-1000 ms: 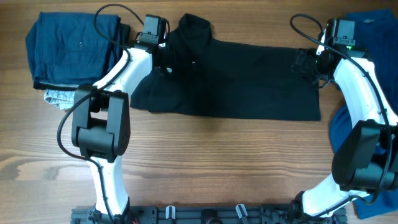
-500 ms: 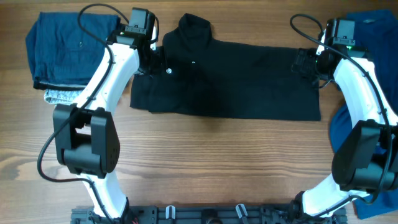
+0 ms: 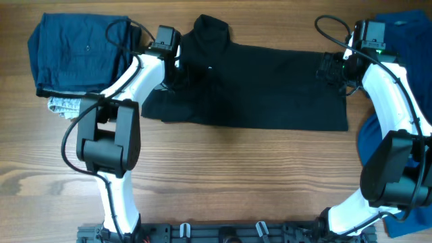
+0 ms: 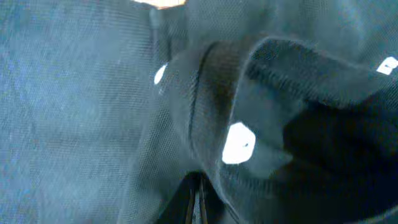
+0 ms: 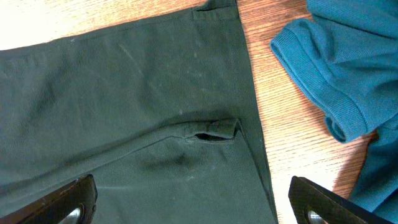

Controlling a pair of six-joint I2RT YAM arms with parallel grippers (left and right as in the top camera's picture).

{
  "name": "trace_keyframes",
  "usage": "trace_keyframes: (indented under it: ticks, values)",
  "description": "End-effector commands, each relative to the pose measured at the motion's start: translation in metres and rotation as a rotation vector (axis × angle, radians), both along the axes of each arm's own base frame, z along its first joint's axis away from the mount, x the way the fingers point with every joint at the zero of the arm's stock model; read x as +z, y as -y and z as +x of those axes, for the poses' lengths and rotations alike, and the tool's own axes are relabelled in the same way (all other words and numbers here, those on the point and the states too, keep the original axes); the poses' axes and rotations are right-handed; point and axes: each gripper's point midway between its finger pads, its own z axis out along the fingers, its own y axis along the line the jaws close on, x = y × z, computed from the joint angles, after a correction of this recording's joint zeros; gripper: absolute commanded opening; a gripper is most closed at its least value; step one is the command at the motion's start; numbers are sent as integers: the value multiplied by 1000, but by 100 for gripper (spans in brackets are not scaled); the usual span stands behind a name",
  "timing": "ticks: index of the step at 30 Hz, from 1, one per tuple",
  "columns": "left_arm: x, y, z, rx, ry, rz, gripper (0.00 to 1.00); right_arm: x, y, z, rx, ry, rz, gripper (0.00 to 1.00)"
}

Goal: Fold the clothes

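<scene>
Mostly the black polo (image 3: 270,88) lies flat

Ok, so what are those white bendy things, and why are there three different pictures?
The white bendy things are two robot arms with pincher hands. One picture looks down from above the wooden table. The other two come from small cameras on each arm's wrist, so they look close up. A black polo shirt lies spread out. A blue shirt sits at the right edge, and a folded dark blue pile at the left. The left gripper is pinched shut on the black shirt at its collar end. The right gripper is wide open above the shirt's bottom edge, holding nothing.
</scene>
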Motion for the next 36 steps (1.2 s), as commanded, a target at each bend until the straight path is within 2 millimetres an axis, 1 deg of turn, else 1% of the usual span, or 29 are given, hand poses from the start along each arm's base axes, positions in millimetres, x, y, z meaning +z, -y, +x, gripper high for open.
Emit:
trace_keyframes:
  ticks: [1,3,5,9,10,13,15,17,19,20,21,22,24,26,27,28,30,31,33,36]
  values:
    - [-7,7,11,-28,48,3,5,6,4,2,-18,17,-14,100]
    - [-5,9,18,-29,76,-4,6,6,4,2,-18,17,-14,100]
    - [-2,11,26,-28,109,-11,10,6,4,2,-18,17,-14,99]
    - [6,19,45,-32,197,-34,9,6,4,2,-18,17,-14,99]
    - [7,24,48,-40,214,-48,10,6,4,2,-18,17,-14,99]
    - [11,52,51,-98,232,-163,12,7,4,2,-18,17,-14,99]
    - [17,57,59,-107,279,-177,12,6,4,2,-18,17,-14,100]
    - [39,58,72,-104,341,-190,11,6,4,2,-18,17,-14,100]
    - [74,57,76,-102,398,-202,7,6,4,2,-18,17,-14,100]
    - [90,57,72,-91,411,-209,4,6,4,2,-18,17,-14,99]
    - [100,56,66,-73,402,-213,4,6,4,2,-18,17,-14,99]
    - [105,56,54,-76,372,-207,4,6,4,2,-18,17,-14,99]
    - [92,60,28,-92,260,-181,4,6,4,2,-18,17,-14,99]
    - [68,67,5,-118,150,-153,4,6,4,2,-18,17,-14,99]
    - [58,72,-1,-131,119,-145,4,6,4,2,-18,17,-14,99]
    - [42,79,-6,-146,86,-136,4,6,4,2,-18,17,-14,100]
    - [22,86,-8,-159,59,-121,5,6,4,2,-18,17,-14,100]
    - [14,88,-5,-162,60,-122,6,6,4,2,-18,17,-14,100]
    - [9,91,2,-163,83,-129,6,6,4,2,-18,17,-14,99]
    - [12,92,14,-159,137,-125,6,6,4,2,-18,17,-14,99]
